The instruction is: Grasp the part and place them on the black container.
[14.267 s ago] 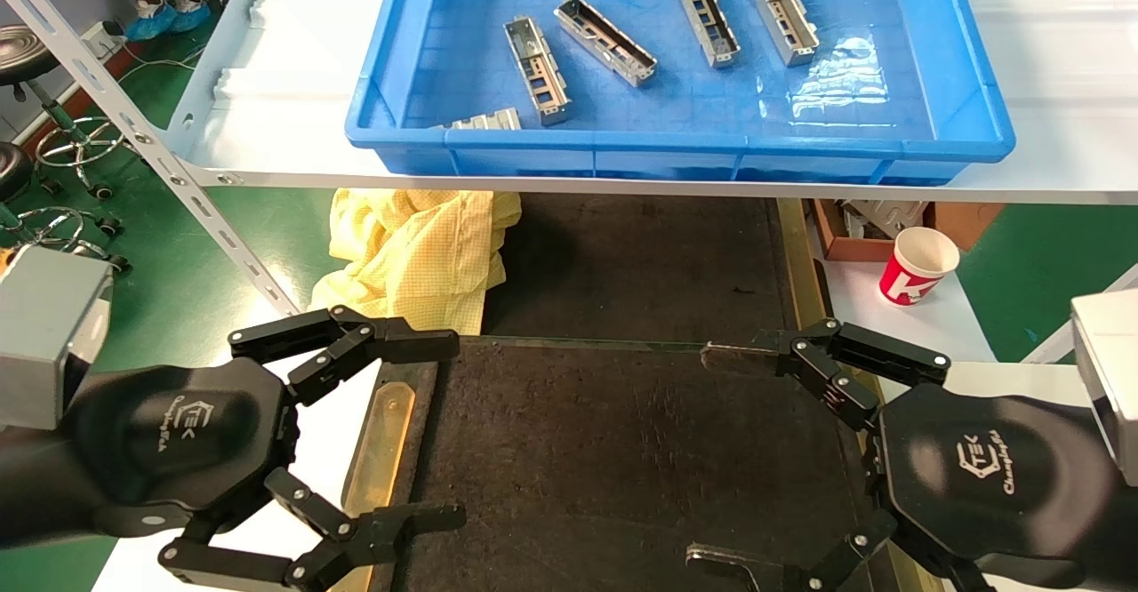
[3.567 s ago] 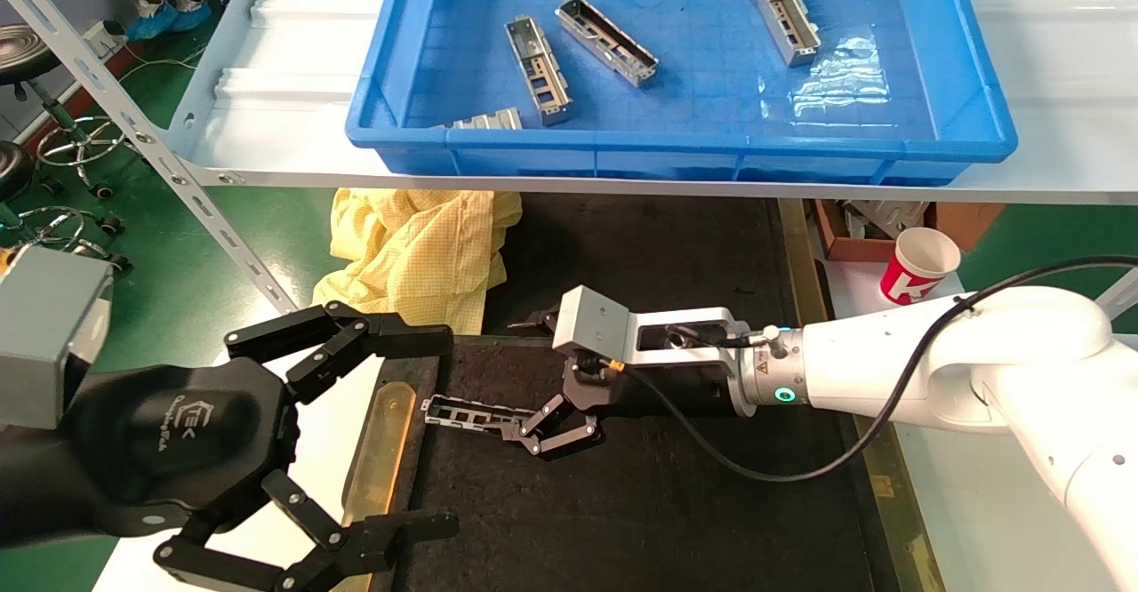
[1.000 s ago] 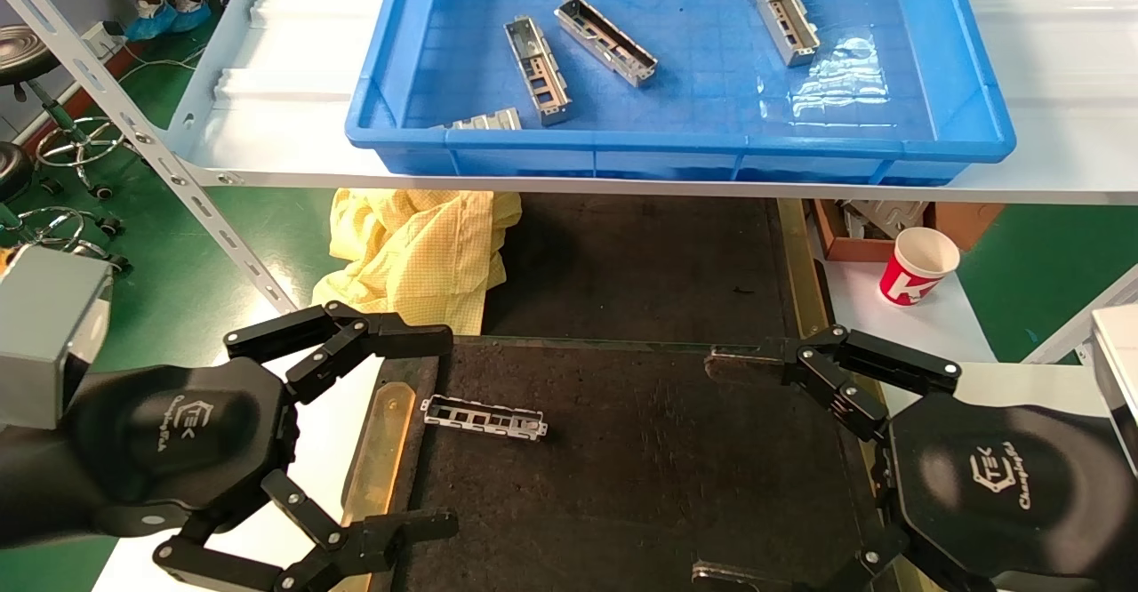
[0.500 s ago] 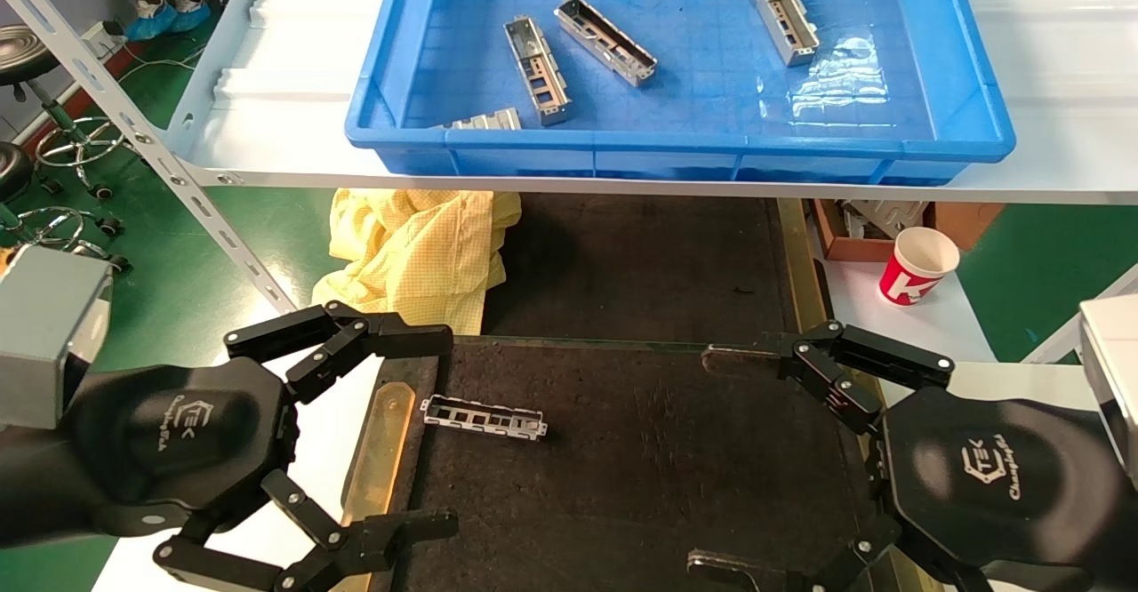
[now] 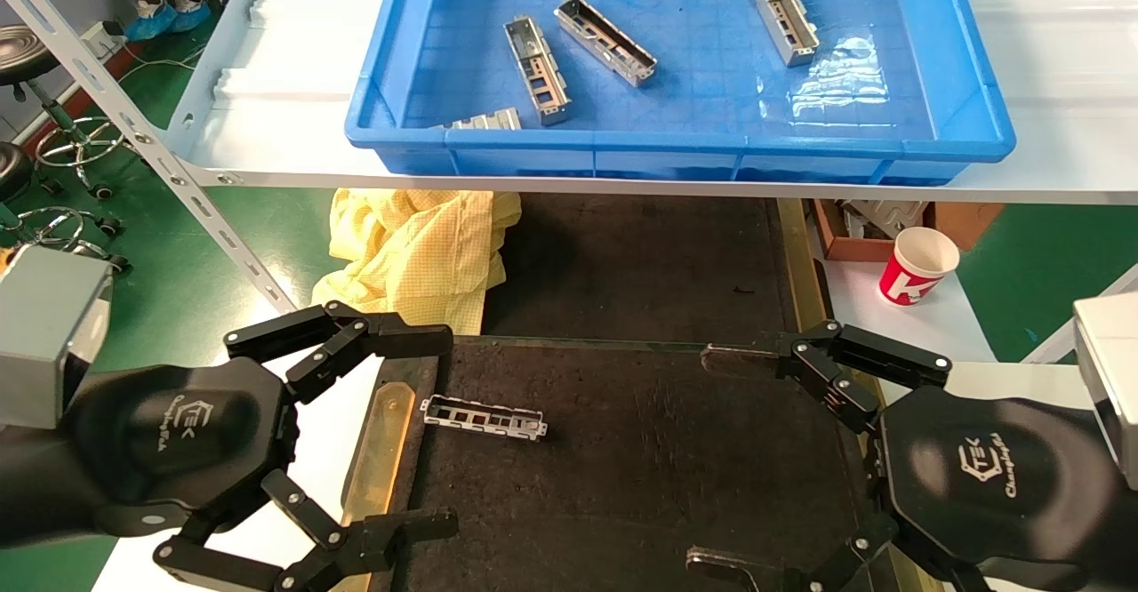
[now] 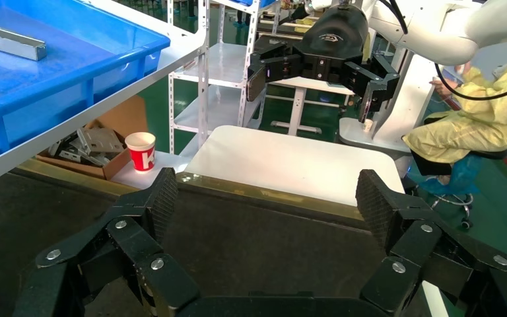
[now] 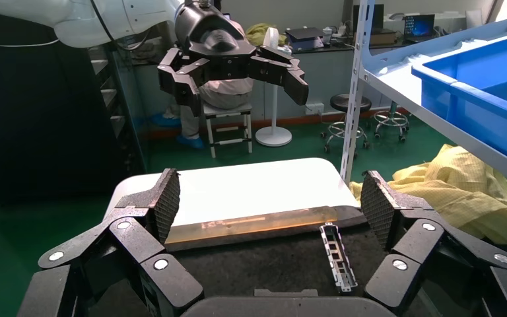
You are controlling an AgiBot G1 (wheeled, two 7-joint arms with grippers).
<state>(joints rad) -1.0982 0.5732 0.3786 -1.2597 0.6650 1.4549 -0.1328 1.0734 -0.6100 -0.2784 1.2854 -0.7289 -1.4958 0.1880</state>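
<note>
Since the earlier frames, one part [image 5: 484, 418] has been carried out of the blue bin [image 5: 973, 143] and laid on the black container [image 5: 640, 485], and the right arm has been drawn back from the middle of the tray to the near right corner. The part is seen lying flat, close to the brass strip [image 5: 378, 454] along the container's left edge, cutouts upward, touched by nothing. The right gripper [image 5: 742, 459] is held spread wide over the right edge and nothing is gripped in it; the left gripper [image 5: 427, 432] is parked at the near left corner, likewise fully open and empty. Four more parts are left in the bin on the raised shelf [image 5: 267, 112] at the far edge, one of them tucked against the bin's near wall. Several risks can be judged from here. The shelf lip could be struck by the arm on the next reach. The piece against the wall may be hard to close on, since little room is left for a finger. A thin channel could be pinched off-centre and twisted or dropped. The part already placed could be knocked if the next one is set down too near it.
</note>
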